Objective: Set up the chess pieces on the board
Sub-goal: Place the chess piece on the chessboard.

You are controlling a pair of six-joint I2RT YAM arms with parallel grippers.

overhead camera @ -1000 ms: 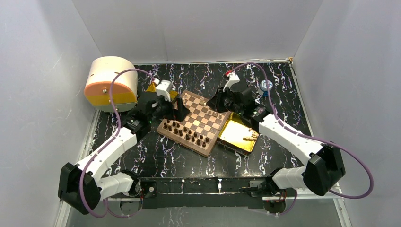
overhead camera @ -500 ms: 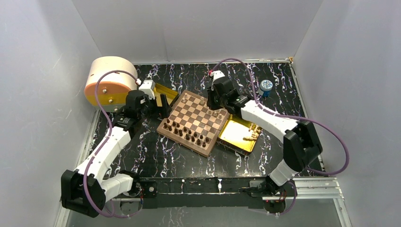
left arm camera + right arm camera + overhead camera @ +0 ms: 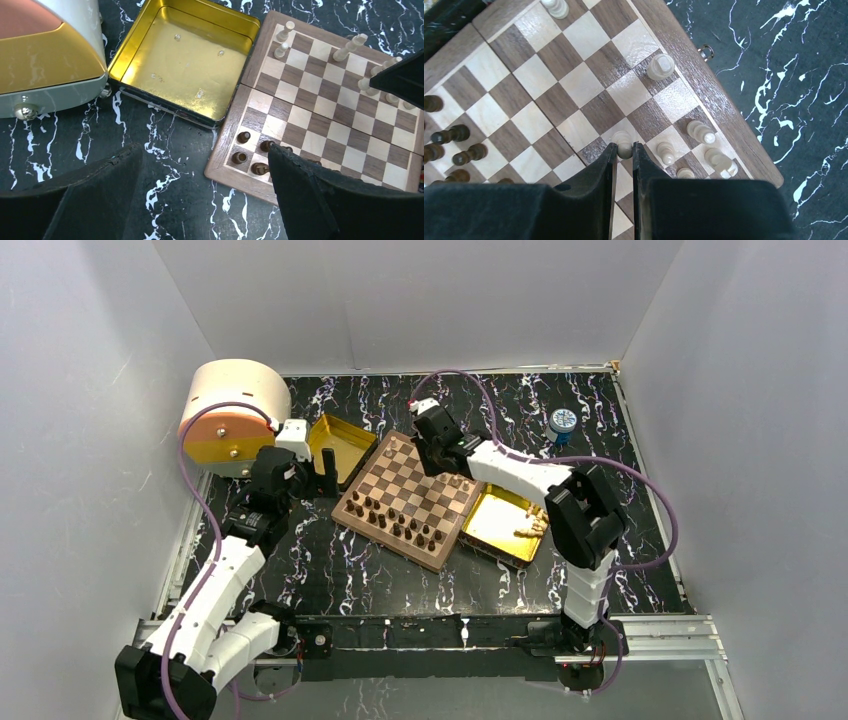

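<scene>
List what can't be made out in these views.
- Right wrist: whether the light piece in the right gripper touches the board; the view from above hides any gap under its base.
- Left wrist: dark pieces at the board's near corner, partly behind the left gripper.
- Top: light pieces in the gold tray, too small to count.

The top external view looks down from high at the near edge, taking in the whole surface point(image 3: 330, 580). The left wrist view hangs close, facing steeply down on the gold tray point(image 3: 175, 65) and the board point(image 3: 320, 110). The right wrist view, nearest of all, looks straight down past its jaws at a light piece point(image 3: 624, 141). All three share the board's far rows.
</scene>
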